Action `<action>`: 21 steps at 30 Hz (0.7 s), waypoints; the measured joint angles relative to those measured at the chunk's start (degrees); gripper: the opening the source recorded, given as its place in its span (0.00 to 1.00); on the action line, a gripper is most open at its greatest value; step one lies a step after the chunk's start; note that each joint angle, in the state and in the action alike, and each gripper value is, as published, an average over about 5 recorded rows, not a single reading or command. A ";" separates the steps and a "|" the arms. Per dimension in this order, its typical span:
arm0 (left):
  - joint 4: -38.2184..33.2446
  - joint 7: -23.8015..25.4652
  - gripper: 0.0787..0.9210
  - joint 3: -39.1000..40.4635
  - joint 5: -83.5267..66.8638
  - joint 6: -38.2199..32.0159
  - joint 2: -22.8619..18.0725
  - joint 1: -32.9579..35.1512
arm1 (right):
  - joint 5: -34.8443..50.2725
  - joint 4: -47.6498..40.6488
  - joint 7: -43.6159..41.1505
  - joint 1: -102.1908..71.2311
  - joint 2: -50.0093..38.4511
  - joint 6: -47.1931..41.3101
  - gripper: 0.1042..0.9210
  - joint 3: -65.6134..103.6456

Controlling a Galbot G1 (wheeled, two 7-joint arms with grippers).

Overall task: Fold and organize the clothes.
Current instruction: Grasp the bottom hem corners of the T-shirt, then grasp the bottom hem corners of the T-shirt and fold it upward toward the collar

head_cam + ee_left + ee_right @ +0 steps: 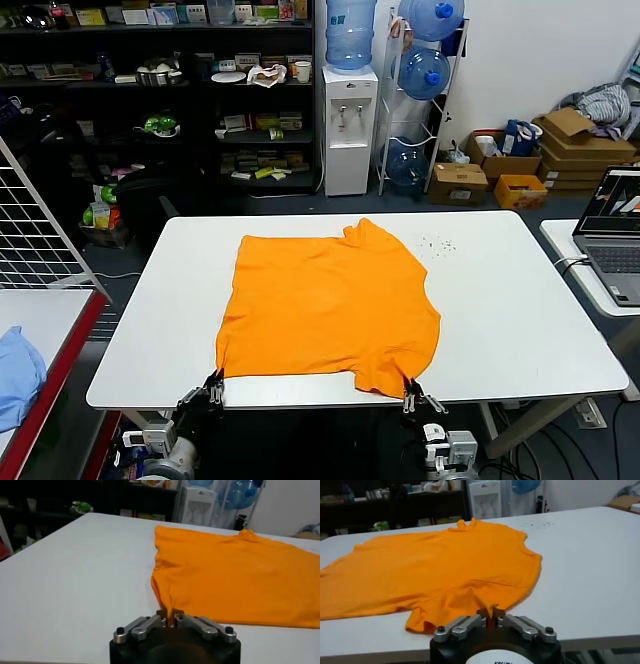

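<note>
At the table's [520,330] near edge, the left gripper [213,391] and the right gripper [411,397] are each closed on a near corner of the orange T-shirt [325,305]. The shirt spreads flat away from both jaws toward the far side, so a fold would carry the near side forward. Nothing lies on it; a laptop [612,235] sits well off to the right.

Black wrist housings, silver screwed links, seemingly dark jaws.

text: none legible | labels: none legible | shirt [325,305]: no print visible
</note>
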 measured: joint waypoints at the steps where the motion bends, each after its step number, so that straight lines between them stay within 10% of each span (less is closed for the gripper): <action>1: -0.14 -0.05 0.03 -0.01 -0.03 -0.03 0.04 0.10 | 0.12 0.26 0.05 -0.23 -0.15 0.06 0.02 0.00; 21: -9.77 -3.18 0.02 -1.97 -3.52 0.09 3.43 6.70 | 5.15 10.32 3.54 -10.94 -6.50 2.25 0.02 1.91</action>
